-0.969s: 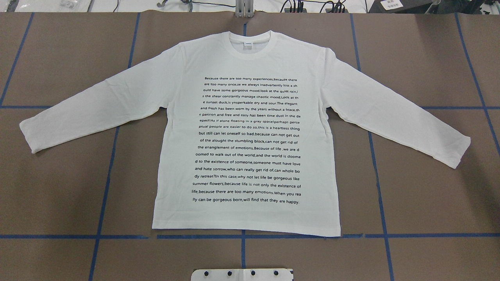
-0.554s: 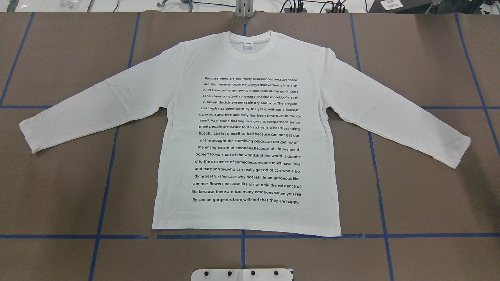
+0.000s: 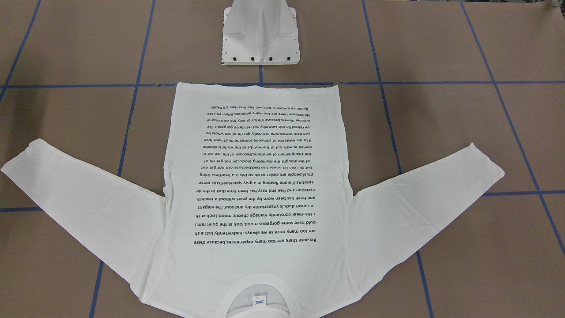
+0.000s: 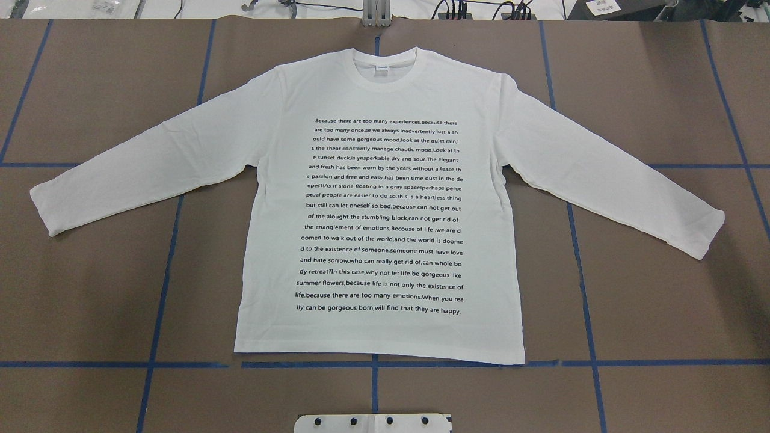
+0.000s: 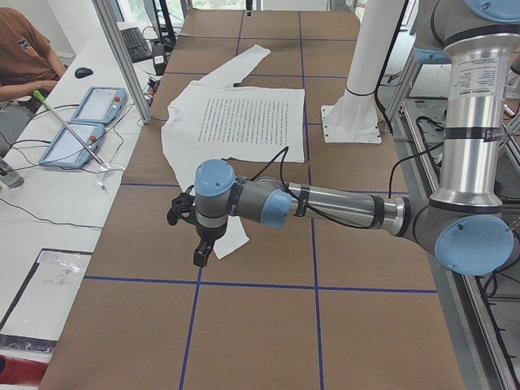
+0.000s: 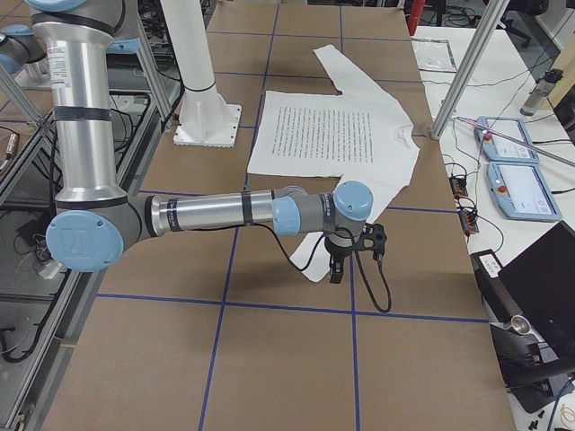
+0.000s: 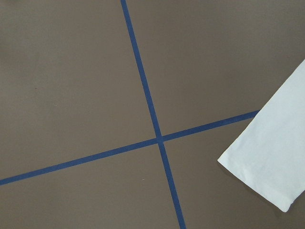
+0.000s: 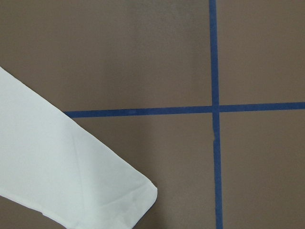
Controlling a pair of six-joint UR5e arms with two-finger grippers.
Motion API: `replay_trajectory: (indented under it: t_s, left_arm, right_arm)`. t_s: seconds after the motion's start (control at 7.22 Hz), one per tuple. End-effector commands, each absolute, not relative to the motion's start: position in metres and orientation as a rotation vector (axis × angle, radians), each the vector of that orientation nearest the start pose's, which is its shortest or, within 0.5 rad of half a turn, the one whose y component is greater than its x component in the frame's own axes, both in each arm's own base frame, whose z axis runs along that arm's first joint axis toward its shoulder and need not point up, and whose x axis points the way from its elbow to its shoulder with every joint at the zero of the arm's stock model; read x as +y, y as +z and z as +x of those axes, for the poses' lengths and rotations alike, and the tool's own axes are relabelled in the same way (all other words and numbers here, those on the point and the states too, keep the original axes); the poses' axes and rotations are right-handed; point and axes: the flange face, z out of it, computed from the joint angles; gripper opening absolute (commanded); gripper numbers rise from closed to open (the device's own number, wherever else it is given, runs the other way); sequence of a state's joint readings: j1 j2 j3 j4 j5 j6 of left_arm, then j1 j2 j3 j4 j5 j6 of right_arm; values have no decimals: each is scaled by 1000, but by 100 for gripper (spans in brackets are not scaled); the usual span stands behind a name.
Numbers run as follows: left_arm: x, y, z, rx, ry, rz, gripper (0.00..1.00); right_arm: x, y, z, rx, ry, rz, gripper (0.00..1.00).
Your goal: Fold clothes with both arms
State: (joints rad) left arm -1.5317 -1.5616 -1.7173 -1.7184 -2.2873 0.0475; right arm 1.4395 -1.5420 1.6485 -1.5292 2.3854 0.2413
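Left fingers (image 5: 198, 258) and right fingers (image 6: 335, 272) each near a T-shirt (image 4: 379, 198) cuff, their spread indiscernible.

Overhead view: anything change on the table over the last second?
Nothing visibly changed. The T-shirt lies flat with the print up and both sleeves spread, in the same spot on the table. The pedestal base sits at the same bottom edge.
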Motion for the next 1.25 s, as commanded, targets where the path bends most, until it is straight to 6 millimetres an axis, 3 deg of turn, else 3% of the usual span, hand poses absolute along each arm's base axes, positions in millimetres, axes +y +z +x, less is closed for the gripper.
replay_trajectory:
  t_s: [0.0, 0.14, 0.28, 0.42, 0.69, 1.11]
  left_arm:
    - [-503, 557, -46, 718, 148, 293, 100]
    - [-504, 556, -46, 720, 146, 295, 100]
    - [-506, 557, -45, 720, 147, 291, 100]
    - [-507, 555, -45, 722, 144, 291, 100]
    - [-506, 557, -45, 724, 108, 276, 100]
    - [-506, 556, -45, 724, 110, 279, 100]
  right_arm:
    - [-498, 625, -25, -846, 73, 3, 100]
    - [-497, 643, -38, -853, 83, -12, 100]
    - [-497, 646, -65, -859, 116, -36, 100]
    - [-496, 656, -79, -875, 134, -27, 100]
    - [-494, 679, -93, -881, 114, -29, 99]
    - [-492, 685, -117, -863, 77, -53, 96]
